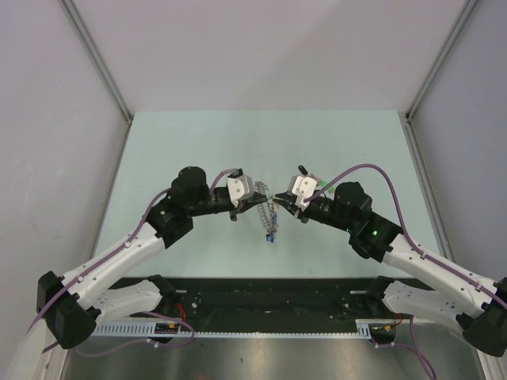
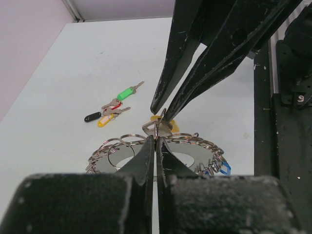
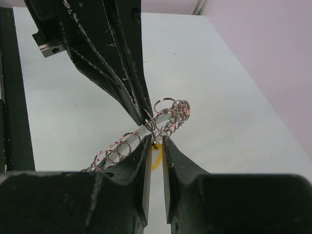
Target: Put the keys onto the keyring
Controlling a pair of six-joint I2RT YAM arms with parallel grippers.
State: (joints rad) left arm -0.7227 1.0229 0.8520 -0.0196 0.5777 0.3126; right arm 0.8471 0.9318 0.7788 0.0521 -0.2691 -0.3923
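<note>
The keyring [image 1: 268, 207] is over the middle of the tabletop [image 1: 198, 134], between the left claw [image 2: 156, 140] on its left and the right claw [image 3: 156, 140] on its right, both claws' tips at its rim. A hanging key [image 2: 220, 168] dangles at the keyring's near end. A second key [image 3: 157, 158] sits just under the claw tips. The loose keys [image 2: 113, 106] lie on the tabletop farther back and to the right, apart from the keyring.
</note>
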